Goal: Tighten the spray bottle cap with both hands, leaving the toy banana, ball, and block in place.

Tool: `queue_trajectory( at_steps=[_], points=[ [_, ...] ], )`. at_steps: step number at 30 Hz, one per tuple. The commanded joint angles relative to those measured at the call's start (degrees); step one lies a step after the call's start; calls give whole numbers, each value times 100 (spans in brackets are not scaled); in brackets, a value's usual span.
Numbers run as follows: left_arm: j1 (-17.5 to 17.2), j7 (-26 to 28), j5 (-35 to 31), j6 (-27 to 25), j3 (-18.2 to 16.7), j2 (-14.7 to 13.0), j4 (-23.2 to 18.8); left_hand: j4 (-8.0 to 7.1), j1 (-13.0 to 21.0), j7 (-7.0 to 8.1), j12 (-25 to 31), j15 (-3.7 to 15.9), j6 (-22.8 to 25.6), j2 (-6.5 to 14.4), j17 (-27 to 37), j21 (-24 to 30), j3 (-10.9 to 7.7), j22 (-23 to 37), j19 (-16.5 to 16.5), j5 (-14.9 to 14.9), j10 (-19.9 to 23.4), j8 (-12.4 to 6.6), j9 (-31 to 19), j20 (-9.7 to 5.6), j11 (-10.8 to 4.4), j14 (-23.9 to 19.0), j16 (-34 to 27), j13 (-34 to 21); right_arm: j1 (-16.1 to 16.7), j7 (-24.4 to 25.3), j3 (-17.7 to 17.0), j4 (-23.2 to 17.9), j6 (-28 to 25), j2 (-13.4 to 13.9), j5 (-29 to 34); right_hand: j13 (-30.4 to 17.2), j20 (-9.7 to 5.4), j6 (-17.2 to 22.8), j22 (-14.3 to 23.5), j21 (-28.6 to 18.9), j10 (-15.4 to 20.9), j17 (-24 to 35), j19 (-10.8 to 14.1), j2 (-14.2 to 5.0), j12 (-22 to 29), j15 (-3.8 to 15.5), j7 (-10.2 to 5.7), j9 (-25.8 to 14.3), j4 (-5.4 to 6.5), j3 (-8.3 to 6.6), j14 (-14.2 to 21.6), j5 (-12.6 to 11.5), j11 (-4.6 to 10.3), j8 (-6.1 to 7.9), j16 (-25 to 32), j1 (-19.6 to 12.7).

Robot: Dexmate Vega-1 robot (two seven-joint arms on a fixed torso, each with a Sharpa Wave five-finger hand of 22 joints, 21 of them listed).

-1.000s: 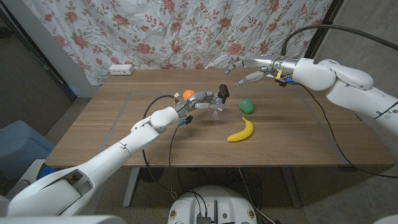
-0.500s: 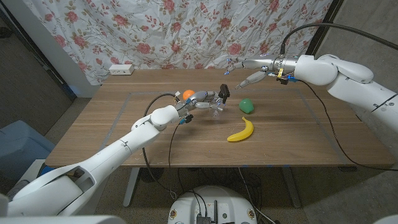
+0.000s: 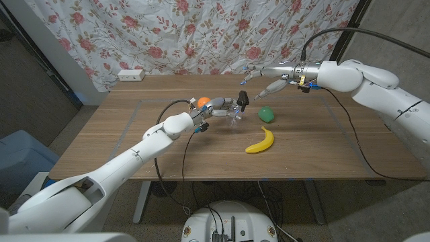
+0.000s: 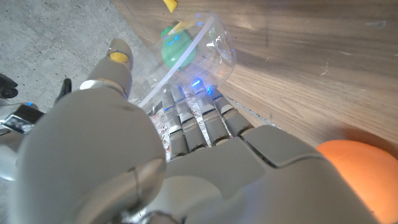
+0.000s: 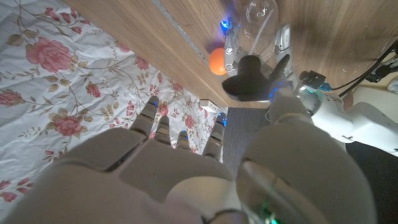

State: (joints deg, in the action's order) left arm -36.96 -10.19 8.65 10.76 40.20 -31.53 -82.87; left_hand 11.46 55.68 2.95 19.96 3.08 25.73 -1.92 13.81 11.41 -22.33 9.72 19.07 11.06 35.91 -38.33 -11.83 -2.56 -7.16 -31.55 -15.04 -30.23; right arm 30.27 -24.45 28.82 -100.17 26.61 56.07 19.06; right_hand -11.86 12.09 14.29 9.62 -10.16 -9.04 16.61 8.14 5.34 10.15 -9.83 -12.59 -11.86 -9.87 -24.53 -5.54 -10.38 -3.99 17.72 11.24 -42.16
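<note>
While my left hand grips the clear spray bottle just beside the orange ball, I see my right hand spread open, empty, above its black cap.

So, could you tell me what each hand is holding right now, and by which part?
The left hand grips the clear spray bottle around its body. The right hand holds nothing, with its fingers spread near the black spray cap.
</note>
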Motion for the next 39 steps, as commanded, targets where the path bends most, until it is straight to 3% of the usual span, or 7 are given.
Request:
queue_trajectory(
  at_steps=[1,18,39],
  points=[
    [120,-93,-54,51,60,49,128,-183,-479,-110,11,622,575,908,14,-9,-225,24,59,48,154,-628,-13,-278,-77,-67,13,-6,-95,-86,93,171,232,-131,49,-22,12,-32,8,-4,-33,6,-15,-1,23,-22,-3,-22,14,14,-39,-22,13,-30,2,-10],
    [157,-133,-130,-16,99,25,85,-184,-497,-113,-5,623,577,932,15,-10,-247,24,61,49,162,-635,-10,-273,-83,-81,17,-14,-203,-73,210,181,265,-258,417,-23,6,-10,9,-19,-7,-1,-25,-46,71,-5,-4,-36,20,-18,-18,-36,32,-21,37,-80],
    [154,-177,-206,-43,136,-18,-21,-175,-511,-117,-22,629,584,942,19,-10,-268,24,62,48,181,-645,-7,-275,-71,-89,23,-25,-342,-507,309,19,143,-223,461,-24,10,200,10,-36,-24,2,-21,-82,97,-6,13,-67,73,-16,-39,-24,36,70,62,-46]
  ],
)
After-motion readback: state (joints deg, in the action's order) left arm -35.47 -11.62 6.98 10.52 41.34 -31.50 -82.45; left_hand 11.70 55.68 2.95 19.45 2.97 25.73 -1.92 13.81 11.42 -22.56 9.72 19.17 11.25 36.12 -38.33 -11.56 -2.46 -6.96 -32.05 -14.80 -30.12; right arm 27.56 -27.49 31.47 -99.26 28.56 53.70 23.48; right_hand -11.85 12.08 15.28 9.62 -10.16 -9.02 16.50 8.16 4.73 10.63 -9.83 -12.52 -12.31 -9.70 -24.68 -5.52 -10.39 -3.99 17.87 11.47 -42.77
